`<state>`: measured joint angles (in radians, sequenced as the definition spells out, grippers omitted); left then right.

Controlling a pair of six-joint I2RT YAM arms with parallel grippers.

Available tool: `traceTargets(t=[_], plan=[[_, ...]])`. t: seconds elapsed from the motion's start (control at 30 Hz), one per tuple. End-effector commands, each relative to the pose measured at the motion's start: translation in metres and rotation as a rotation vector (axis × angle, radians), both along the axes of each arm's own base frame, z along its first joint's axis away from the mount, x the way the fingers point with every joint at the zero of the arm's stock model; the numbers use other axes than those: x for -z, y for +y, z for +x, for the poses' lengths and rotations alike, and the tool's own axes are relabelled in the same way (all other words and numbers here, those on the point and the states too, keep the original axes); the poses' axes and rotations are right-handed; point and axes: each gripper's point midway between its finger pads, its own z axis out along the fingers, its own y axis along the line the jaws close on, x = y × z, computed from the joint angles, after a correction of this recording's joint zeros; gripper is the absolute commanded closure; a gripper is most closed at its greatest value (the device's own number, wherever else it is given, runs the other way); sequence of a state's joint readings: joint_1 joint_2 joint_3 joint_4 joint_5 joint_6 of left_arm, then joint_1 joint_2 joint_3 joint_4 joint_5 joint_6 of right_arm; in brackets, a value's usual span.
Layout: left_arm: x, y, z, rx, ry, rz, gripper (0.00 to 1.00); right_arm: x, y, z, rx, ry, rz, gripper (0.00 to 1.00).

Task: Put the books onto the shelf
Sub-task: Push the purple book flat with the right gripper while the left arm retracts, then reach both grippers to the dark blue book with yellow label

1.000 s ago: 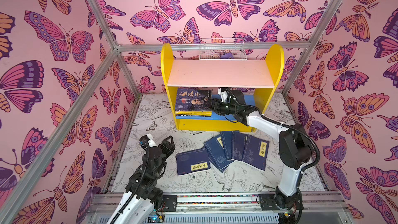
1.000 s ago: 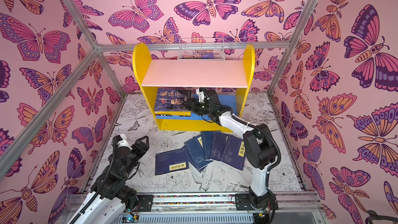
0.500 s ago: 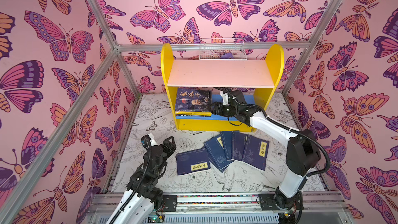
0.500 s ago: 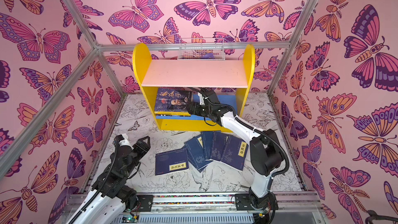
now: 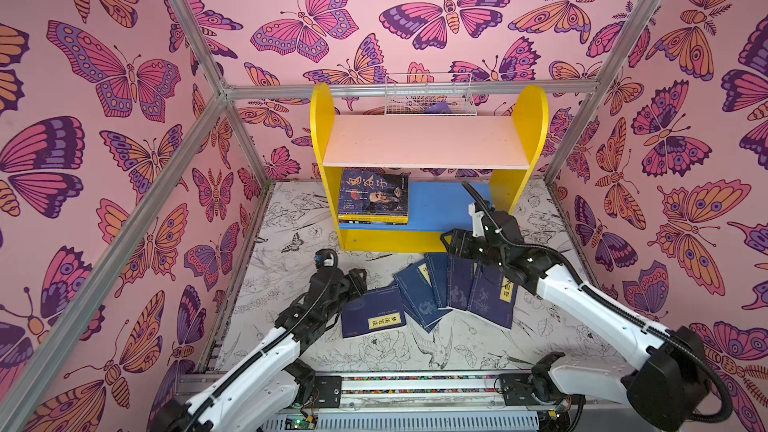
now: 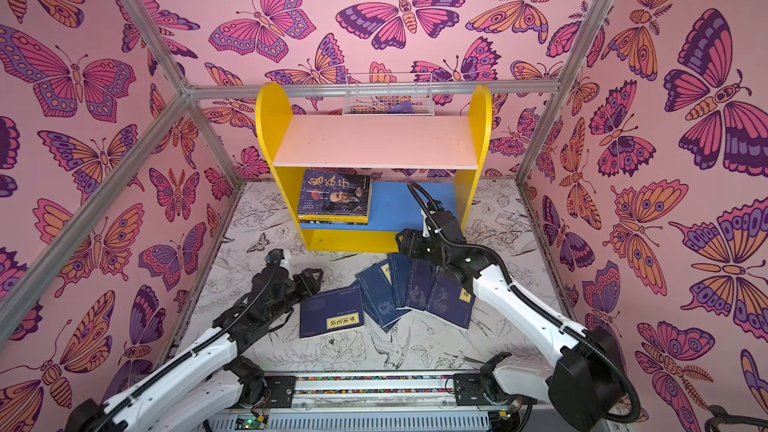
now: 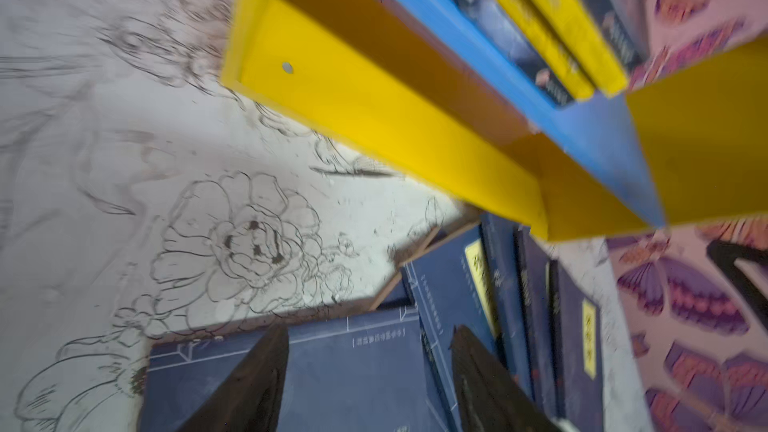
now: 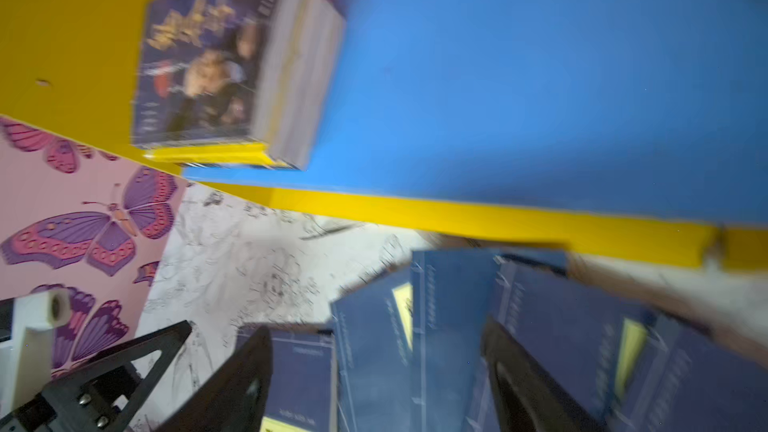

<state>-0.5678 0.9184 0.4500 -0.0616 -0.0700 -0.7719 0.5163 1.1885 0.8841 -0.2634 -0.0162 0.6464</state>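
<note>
The shelf (image 5: 428, 143) stands at the back, with yellow sides, a pink upper board and a blue lower board (image 5: 444, 205). A stack of books (image 5: 372, 197) topped by a dark portrait cover lies at the left of the lower board. Several navy books (image 5: 419, 301) lie fanned on the floor in front of the shelf. My left gripper (image 5: 355, 282) is open beside the leftmost navy book (image 5: 372, 315), its fingers held above its left edge. My right gripper (image 5: 455, 245) hangs open and empty over the far ends of the fanned books (image 8: 561, 326), just in front of the shelf's base.
A white wire basket (image 5: 428, 95) hangs on the back rail behind the shelf's top. Aluminium frame posts and butterfly-print walls close in both sides. Flower-drawn floor (image 5: 299, 218) lies bare left of the shelf and in front of the books (image 5: 415, 351).
My right gripper has pulled out of the lower shelf, back and down over the floor books, with its jaws wider. My left gripper has shifted right toward the leftmost navy book.
</note>
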Motion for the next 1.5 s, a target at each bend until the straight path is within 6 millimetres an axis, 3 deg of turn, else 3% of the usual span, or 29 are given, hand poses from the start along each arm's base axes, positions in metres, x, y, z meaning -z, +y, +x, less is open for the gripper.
traceTargets(t=[0.0, 0.1, 0.13, 0.23, 0.37, 0.53, 0.6, 0.83, 1.03, 1.17, 1.27, 1.47], plan=[[-0.020, -0.060, 0.008, 0.267, -0.110, 0.075, 0.35, 0.064, -0.075, -0.031, 0.266, 0.229, -0.088, 0.19], [-0.013, -0.108, 0.006, 0.448, -0.103, 0.123, 0.35, 0.105, -0.112, -0.057, 0.408, 0.374, -0.010, 0.18], [-0.001, -0.123, 0.005, 0.505, -0.081, 0.138, 0.35, 0.117, -0.124, -0.066, 0.455, 0.415, 0.013, 0.18], [0.007, -0.163, 0.003, 0.620, -0.073, 0.120, 0.35, 0.138, -0.149, -0.082, 0.554, 0.467, 0.039, 0.18], [0.009, -0.213, -0.006, 0.767, -0.084, 0.089, 0.35, 0.151, -0.157, -0.088, 0.554, 0.476, 0.031, 0.18], [0.016, -0.257, -0.012, 0.907, -0.104, 0.094, 0.34, 0.150, -0.132, -0.076, 0.389, 0.445, 0.089, 0.20], [0.024, -0.264, -0.009, 0.921, -0.086, 0.097, 0.34, 0.144, -0.116, -0.070, 0.280, 0.429, 0.118, 0.22], [0.057, -0.283, 0.001, 0.936, -0.003, 0.122, 0.33, 0.142, -0.087, -0.079, 0.074, 0.470, 0.133, 0.30], [0.083, -0.284, 0.005, 0.941, 0.073, 0.176, 0.32, 0.119, -0.053, -0.078, -0.102, 0.376, 0.090, 0.30], [0.090, -0.279, 0.004, 0.930, 0.104, 0.194, 0.32, 0.111, -0.033, -0.078, -0.191, 0.354, 0.060, 0.31], [0.090, -0.271, 0.004, 0.911, 0.113, 0.199, 0.32, 0.108, -0.026, -0.076, -0.220, 0.338, 0.028, 0.32], [0.101, -0.251, 0.000, 0.891, 0.147, 0.223, 0.38, 0.097, -0.039, -0.063, -0.106, 0.280, 0.014, 0.31]])
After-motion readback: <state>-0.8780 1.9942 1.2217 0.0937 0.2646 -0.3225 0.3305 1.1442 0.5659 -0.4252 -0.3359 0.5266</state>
